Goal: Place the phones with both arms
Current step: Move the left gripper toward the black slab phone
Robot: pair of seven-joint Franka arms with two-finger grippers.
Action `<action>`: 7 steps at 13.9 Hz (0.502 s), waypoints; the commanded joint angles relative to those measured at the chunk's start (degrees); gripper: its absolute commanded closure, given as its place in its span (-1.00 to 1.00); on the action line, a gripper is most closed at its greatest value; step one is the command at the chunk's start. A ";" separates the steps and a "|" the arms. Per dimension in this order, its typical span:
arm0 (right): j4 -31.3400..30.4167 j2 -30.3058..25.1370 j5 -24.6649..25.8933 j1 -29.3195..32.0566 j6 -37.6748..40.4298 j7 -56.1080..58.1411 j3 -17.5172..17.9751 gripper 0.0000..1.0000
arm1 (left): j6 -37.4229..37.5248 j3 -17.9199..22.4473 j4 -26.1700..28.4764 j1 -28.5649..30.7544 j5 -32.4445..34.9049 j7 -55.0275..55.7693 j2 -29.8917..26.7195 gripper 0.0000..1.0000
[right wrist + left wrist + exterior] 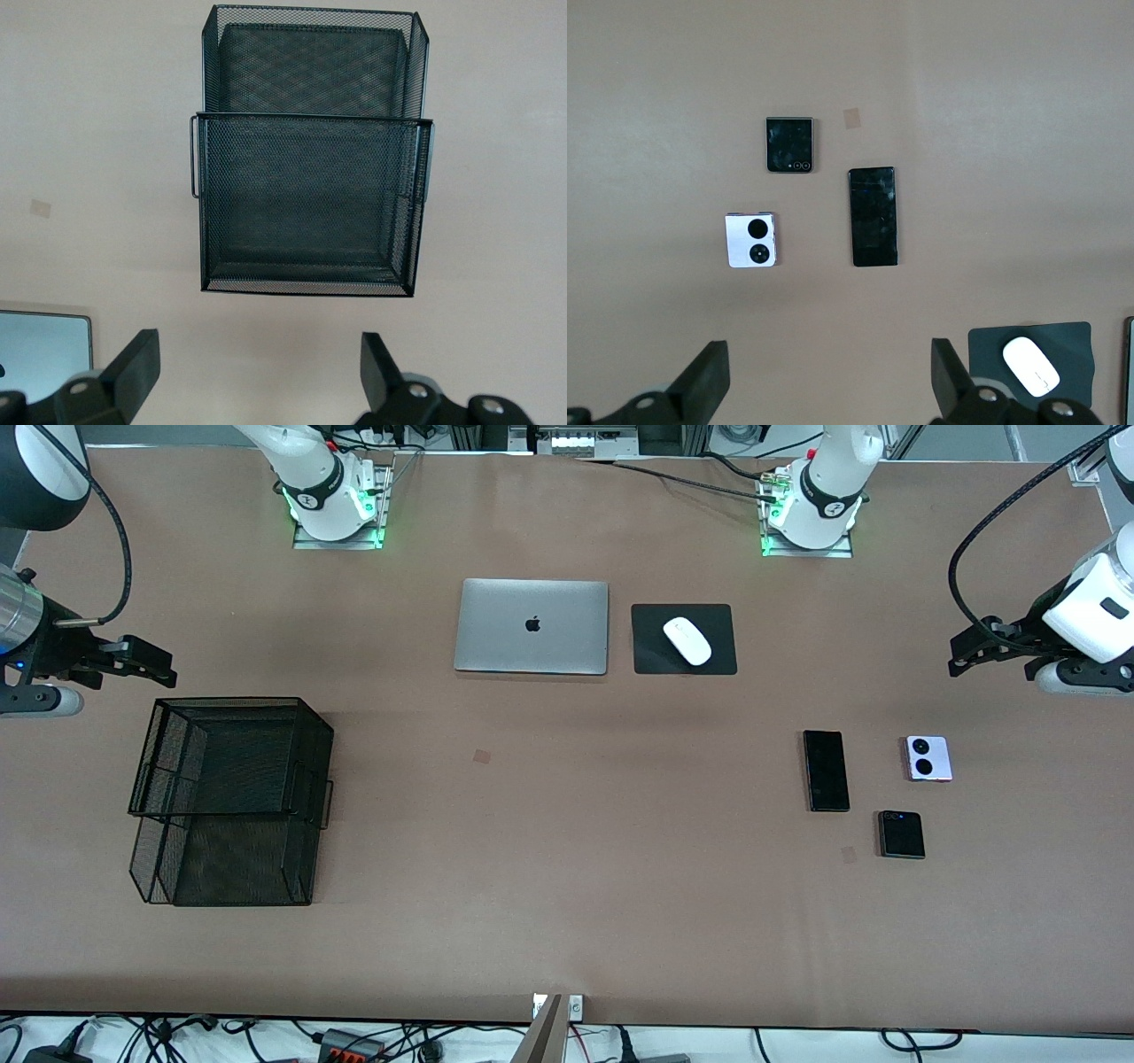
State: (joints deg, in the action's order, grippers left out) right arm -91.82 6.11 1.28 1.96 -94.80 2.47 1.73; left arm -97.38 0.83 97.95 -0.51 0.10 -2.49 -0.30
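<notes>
Front view. Table (567, 921): brown surface, robot bases along its upper edge. Slim black phone (826, 771): flat on the table toward the left arm's end, long axis running from the front camera toward the bases. Lilac-white flip phone (928, 758): flat, near the slim phone and closer to the left arm's end, its two black lenses lined up along that same near-to-far direction. Black flip phone (901, 834): flat, nearest the front camera of the three, lying between the other two across the table; all three apart, none touching. Left gripper (961, 657): raised over the table edge at the left arm's end, holding nothing, fingers apart. Right gripper (159, 669): raised at the right arm's end, above the mesh tray stack (230, 797), empty. Silver laptop (532, 626): closed, mid-table near the bases. White mouse (687, 640): on a black mouse pad (651, 657) beside the laptop.

Left wrist view. Left gripper (829, 381): fingers spread wide, nothing between them. Slim black phone (873, 216), lilac-white flip phone (751, 240) and black flip phone (788, 144): all on bare table. Mouse (1030, 367): on its pad.

Right wrist view. Right gripper (259, 376): fingers spread wide, empty. Mesh tray stack (310, 150): two black tiers. Laptop (44, 341): one corner visible.
</notes>
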 commanded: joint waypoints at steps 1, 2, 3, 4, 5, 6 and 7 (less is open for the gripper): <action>-1.87 -1.71 0.30 0.50 -0.82 0.07 0.46 -1.00 | 1.40 0.23 -1.54 0.07 1.04 -1.02 0.47 -1.00; -1.87 -1.71 0.39 0.50 -1.00 0.07 0.46 -1.00 | 1.40 0.23 -1.54 0.07 1.04 -0.85 0.47 -1.00; -1.96 -1.71 0.39 0.50 -0.83 0.07 0.38 -1.00 | 1.40 0.23 -1.54 0.07 1.04 -0.85 0.47 -1.00; -1.96 -1.71 0.31 0.50 -0.57 0.07 0.46 -1.00 | 1.40 0.23 -1.54 0.07 1.04 -0.85 0.47 -1.00; -1.96 -1.71 0.39 0.59 -0.30 -0.01 0.38 -1.00 | 1.40 0.23 -1.54 0.07 1.04 -0.76 0.47 -1.00; -1.79 -1.71 0.31 0.59 -0.21 -0.01 0.38 -1.00 | 1.40 0.23 -1.54 0.07 0.96 -0.59 0.56 -1.00; -1.61 -1.71 0.30 0.59 -0.30 -0.10 0.38 -1.00 | 2.18 0.23 -1.45 0.07 0.96 -0.33 0.82 -1.00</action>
State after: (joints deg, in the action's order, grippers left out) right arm -92.03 6.11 1.28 2.01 -94.94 2.47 1.70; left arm -97.12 0.87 97.95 -0.39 0.10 -2.49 -0.28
